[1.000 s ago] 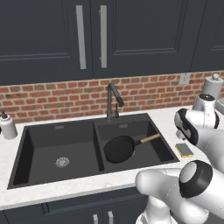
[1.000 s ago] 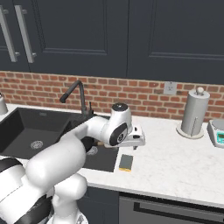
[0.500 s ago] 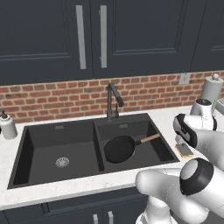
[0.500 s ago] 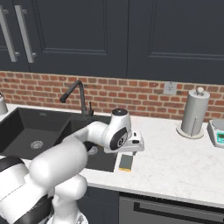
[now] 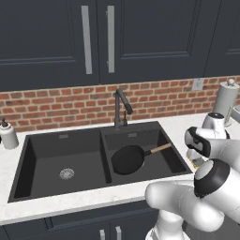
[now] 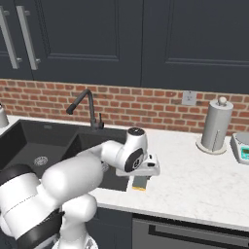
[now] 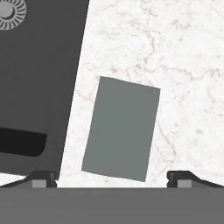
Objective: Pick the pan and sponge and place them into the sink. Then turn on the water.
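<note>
**Gripper spread wide above sponge; pan in right basin**

The gripper (image 7: 112,177) hangs over the counter (image 7: 183,52) with both jaws spread wide, nothing held. The sponge (image 7: 121,133) lies flat on the counter below the fingertips, grey face up, just beside the sink (image 7: 39,87) edge; its yellow side (image 6: 139,185) is visible under the hand. The pan (image 5: 129,159) rests in the right basin, its handle pointing to the basin's right wall. Behind the divider stands the faucet (image 5: 120,108). Farther right, a paper towel roll (image 6: 216,126) stands on the counter.
</note>
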